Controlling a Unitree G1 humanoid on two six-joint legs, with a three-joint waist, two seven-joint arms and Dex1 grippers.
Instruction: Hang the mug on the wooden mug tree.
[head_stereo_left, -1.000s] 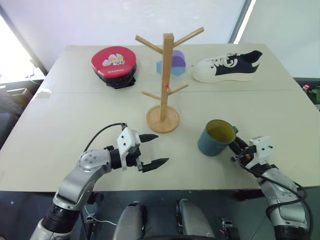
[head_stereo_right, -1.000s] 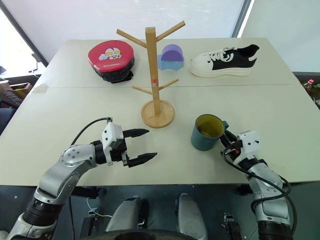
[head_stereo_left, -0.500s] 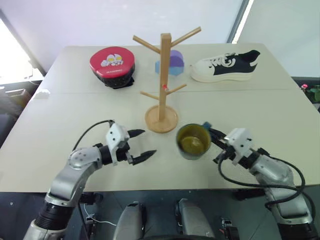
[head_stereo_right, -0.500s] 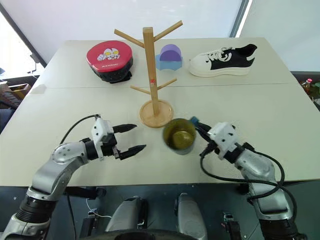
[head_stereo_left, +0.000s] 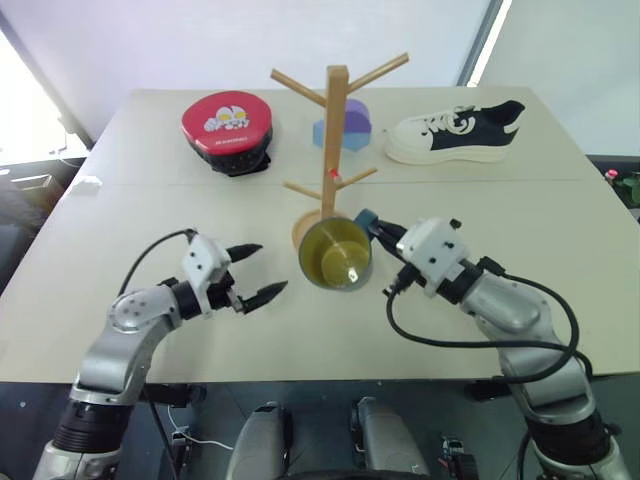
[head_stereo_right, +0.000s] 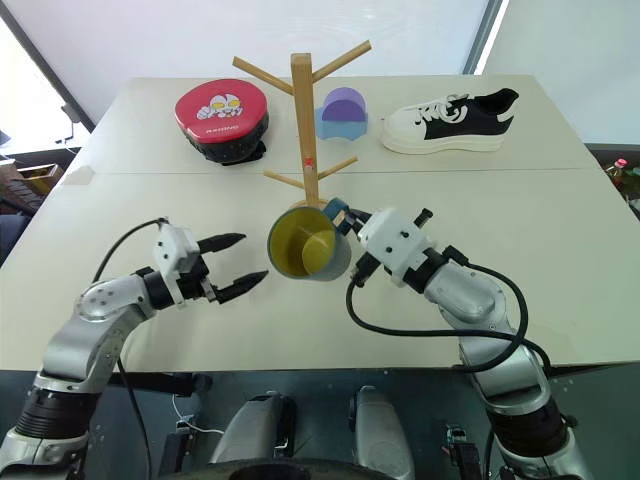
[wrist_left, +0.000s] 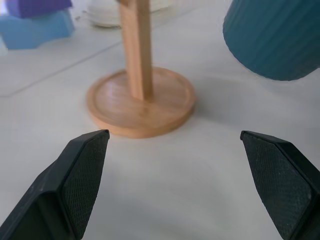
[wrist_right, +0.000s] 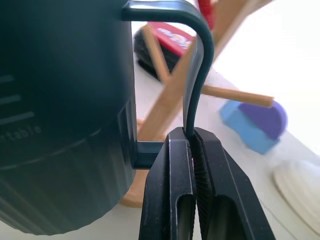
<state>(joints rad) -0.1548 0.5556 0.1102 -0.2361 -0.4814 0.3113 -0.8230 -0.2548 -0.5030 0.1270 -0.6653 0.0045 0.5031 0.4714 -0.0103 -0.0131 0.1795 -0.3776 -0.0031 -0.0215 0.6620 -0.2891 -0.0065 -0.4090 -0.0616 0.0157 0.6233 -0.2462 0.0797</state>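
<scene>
We see the right hand (wrist_right: 192, 145) pinched tight on the loop handle of the mug (head_stereo_left: 335, 254), holding it in the air roughly upright, tilted a little (its yellow mouth faces us). The mug hangs just in front of the round base of the wooden mug tree (head_stereo_left: 335, 130), below the lower pegs. The left hand (head_stereo_left: 253, 272) hovers low over the bench (head_stereo_left: 130, 200) beside the mug, its fingers spread wide and holding nothing.

The left end effector (head_stereo_left: 255, 271) points level toward the right arm, fingers spread apart. The right end effector (wrist_right: 192, 137) points level, fingers pinched together.
</scene>
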